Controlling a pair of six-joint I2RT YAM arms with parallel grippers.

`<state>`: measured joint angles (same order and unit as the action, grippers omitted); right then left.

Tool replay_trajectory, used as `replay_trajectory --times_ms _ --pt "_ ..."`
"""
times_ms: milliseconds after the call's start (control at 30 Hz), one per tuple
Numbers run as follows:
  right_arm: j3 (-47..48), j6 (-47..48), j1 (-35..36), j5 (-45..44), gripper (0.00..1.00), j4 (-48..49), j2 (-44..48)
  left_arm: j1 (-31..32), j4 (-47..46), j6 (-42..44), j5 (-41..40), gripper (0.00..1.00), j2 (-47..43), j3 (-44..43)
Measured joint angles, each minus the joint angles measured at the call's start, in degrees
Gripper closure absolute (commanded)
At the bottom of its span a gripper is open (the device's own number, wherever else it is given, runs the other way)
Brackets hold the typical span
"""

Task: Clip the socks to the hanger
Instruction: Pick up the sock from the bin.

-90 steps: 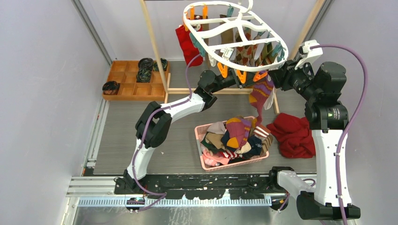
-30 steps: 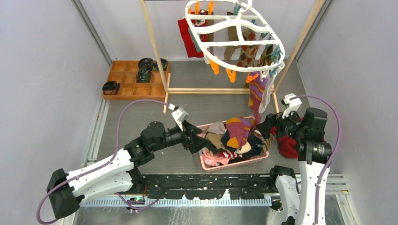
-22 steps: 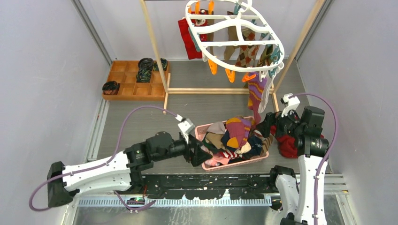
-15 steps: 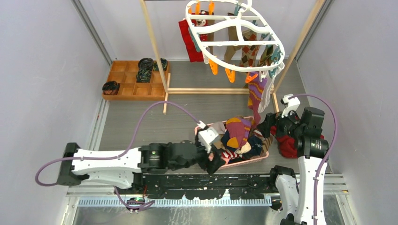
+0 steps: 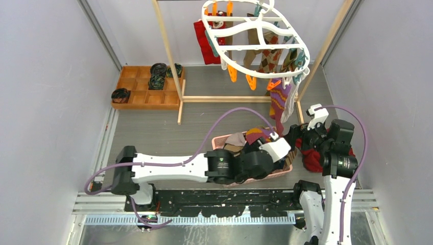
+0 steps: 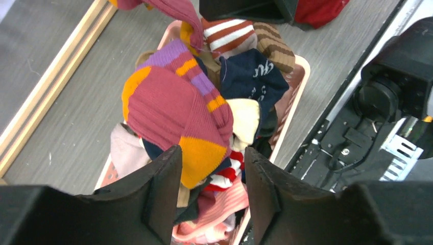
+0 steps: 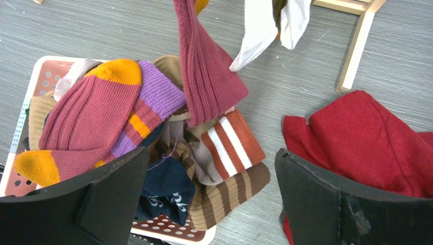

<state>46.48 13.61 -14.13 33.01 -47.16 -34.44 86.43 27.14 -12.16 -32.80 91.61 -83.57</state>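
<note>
Find maroon-and-orange sock atop the pile in pink basket, directly beneath left end effector, partly spread and empty. Judge long axis roughly square to closing line. Disregard right end effector, spread wide, alongside basket.

Only lettering found: pale script-like marks, roughly 2 short rows, on navy sock in the pile, caught by both wrist views. Too small and creased to read either way. Nothing else legible: no readable label, brand, number or sign in any view.
</note>
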Motion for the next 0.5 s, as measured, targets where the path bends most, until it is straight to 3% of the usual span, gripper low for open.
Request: replay_trajectory --times_ms 300,500 --pt "-0.2 0.1 0.0 -0.8 0.0 0.0 0.3 -4.0 6.7 1.9 1.5 0.58 10.8 -12.4" --pt "-0.2 0.2 0.0 -0.9 0.0 0.0 0.3 -4.5 10.6 1.6 1.6 0.58 15.1 -15.8"
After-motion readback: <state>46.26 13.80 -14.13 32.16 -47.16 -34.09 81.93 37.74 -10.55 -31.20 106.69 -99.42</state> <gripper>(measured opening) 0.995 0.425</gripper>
